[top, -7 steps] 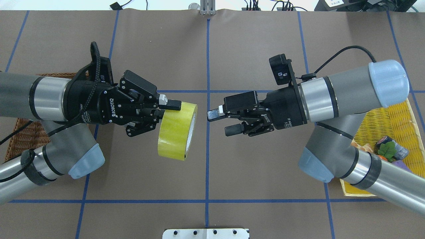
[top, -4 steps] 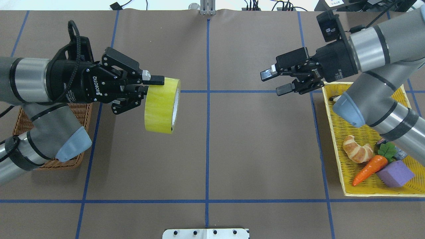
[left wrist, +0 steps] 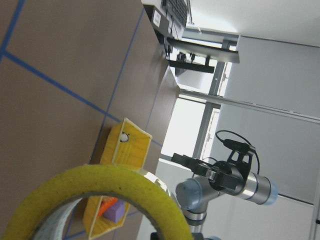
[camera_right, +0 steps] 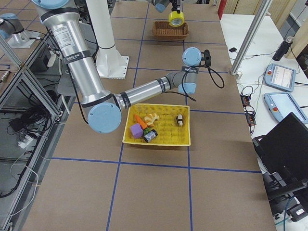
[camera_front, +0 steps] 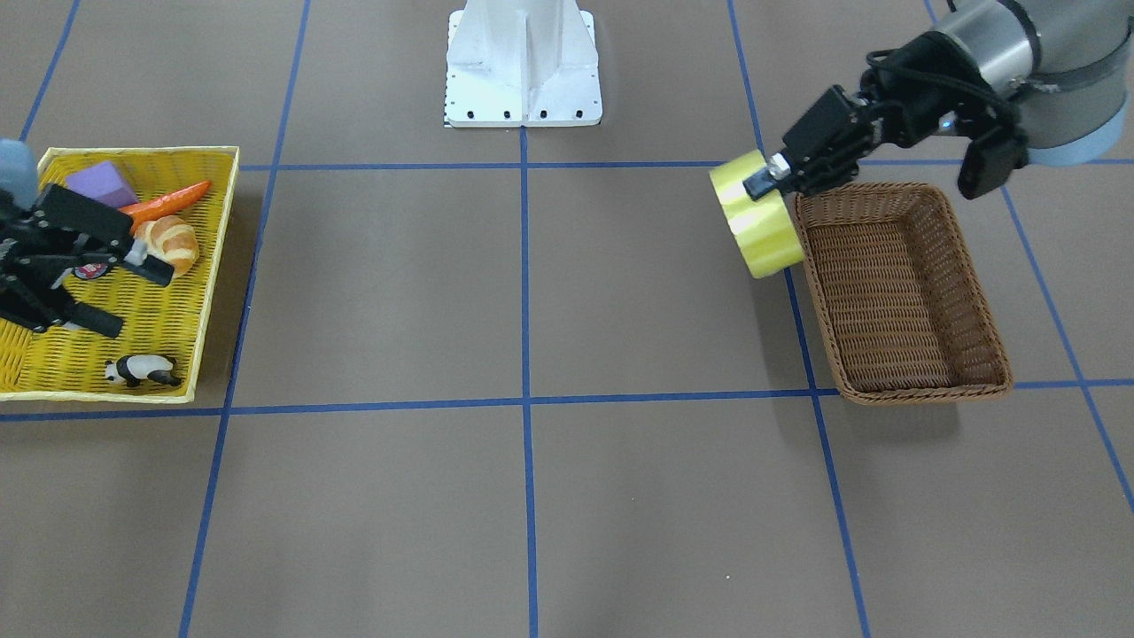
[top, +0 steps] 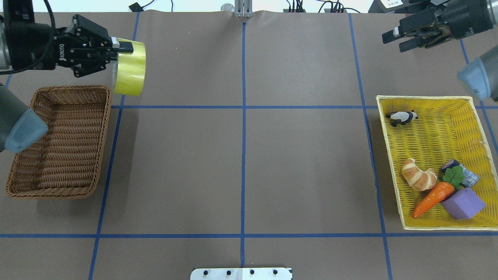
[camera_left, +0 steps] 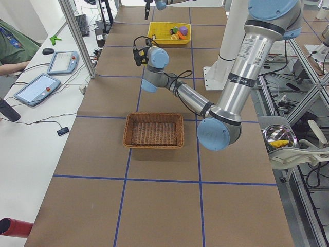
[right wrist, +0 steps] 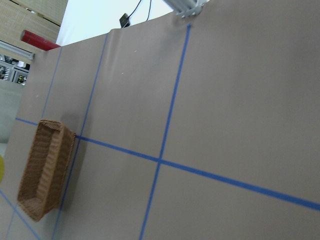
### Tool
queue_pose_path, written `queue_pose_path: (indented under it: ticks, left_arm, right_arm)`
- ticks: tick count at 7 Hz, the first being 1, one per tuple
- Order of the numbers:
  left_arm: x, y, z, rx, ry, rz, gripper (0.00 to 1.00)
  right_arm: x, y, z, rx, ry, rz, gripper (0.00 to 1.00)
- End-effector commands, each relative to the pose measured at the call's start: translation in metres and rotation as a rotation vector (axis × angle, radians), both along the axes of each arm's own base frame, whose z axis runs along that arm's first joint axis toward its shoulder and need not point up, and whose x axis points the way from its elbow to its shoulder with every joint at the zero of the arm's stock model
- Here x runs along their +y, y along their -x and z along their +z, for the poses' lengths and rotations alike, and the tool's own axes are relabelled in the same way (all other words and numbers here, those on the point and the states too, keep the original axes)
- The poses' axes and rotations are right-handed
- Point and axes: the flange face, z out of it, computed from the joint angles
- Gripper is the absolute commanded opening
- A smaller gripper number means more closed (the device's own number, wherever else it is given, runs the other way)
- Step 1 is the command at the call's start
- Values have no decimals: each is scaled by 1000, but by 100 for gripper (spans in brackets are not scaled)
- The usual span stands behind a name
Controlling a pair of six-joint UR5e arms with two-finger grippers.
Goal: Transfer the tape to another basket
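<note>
The yellow tape [top: 130, 70] is a wide roll held on edge in the air by my left gripper [top: 118, 52], which is shut on its rim. It hangs just beside the inner corner of the brown wicker basket [top: 58, 144], not over its floor. In the front-facing view the tape [camera_front: 762, 226] sits at the basket's [camera_front: 899, 292] left rim under the left gripper [camera_front: 769, 183]. The left wrist view shows the tape's rim [left wrist: 100, 187]. My right gripper [top: 397, 40] is open and empty, high at the far right.
A flat yellow tray [top: 428, 128] on the right holds a croissant [top: 418, 179], a carrot [top: 432, 199], a purple block [top: 463, 203], a panda [top: 400, 116] and a small silver cylinder [top: 461, 171]. The brown basket holds nothing.
My left arm has carried the tape left and farther out, from the table's middle to the basket's corner. My right arm has drawn back to the far right, gripper still open.
</note>
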Motion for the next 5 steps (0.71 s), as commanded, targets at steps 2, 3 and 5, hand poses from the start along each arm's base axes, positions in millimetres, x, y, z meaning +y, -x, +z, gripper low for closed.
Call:
queue_pose_path:
  ticks: [2,3,5]
  left_arm:
    - [-21,73,96,-380,-73,-114,0]
    - [-17,77,126,-483,-100,-97,0]
    - [0,76,178,-622,-99,-25,0]
  right_arm:
    - [-41,-38,43,227,-41,259,100]
    - [-43,-56,74,351,-85,257,100]
    - [-46,-85,91,553,-96,137,100]
